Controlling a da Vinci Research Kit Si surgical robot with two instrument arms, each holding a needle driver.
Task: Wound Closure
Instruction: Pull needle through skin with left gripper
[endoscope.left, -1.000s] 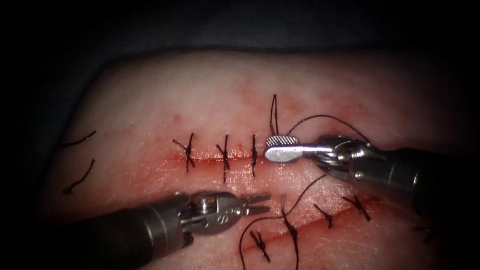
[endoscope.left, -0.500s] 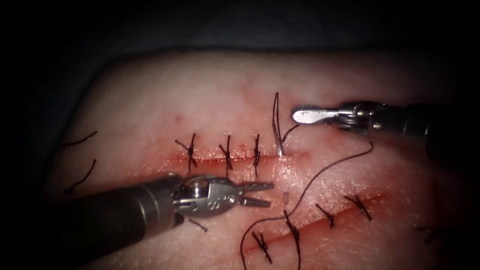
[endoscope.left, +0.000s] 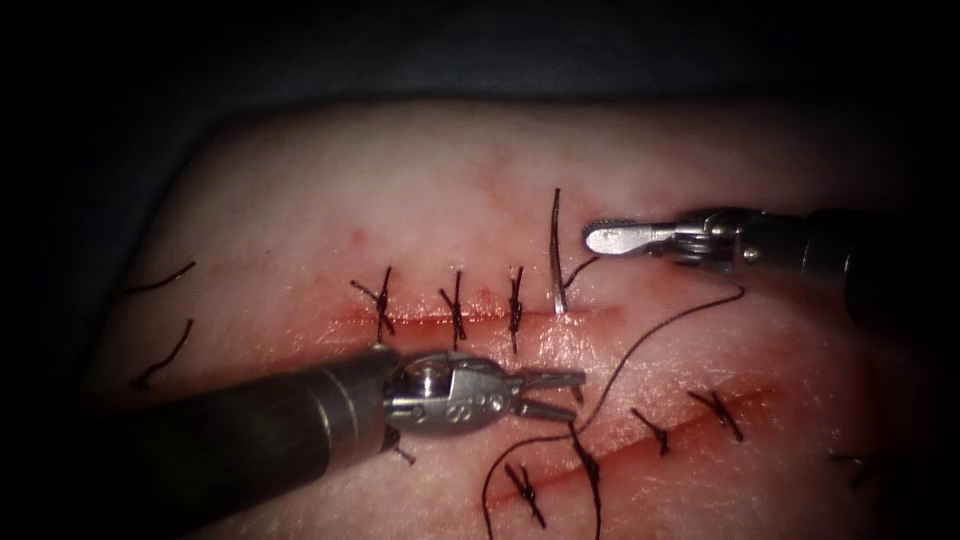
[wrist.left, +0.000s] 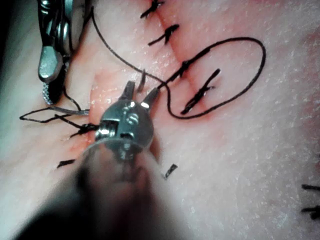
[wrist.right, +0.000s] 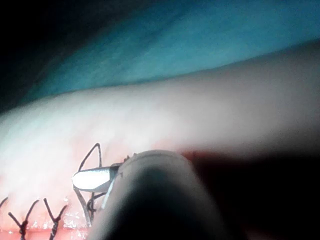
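The curved needle (endoscope.left: 555, 250) sits in the tissue (endoscope.left: 420, 190) just right of the three stitches (endoscope.left: 455, 305) on the upper cut. Its tail rises on the far side and its tip (wrist.left: 142, 80) pokes out on the near side. My left tool (endoscope.left: 570, 392) is open, with a jaw on either side of that tip, and holds nothing. My right tool (endoscope.left: 612, 237) hovers right of the needle's tail, open slightly and empty. Dark thread (endoscope.left: 650, 330) runs from the tail and sweeps down past the left tool's jaws.
A second cut (endoscope.left: 690, 420) with several stitches lies lower right. The thread loops over it (wrist.left: 240, 75). Two cut thread ends (endoscope.left: 160, 355) lie on the tissue at far left. Dark cloth surrounds the tissue.
The right tool let go of the needle and lifted up and to the right. The left tool slid right and opened its jaws around the needle's emerging tip.
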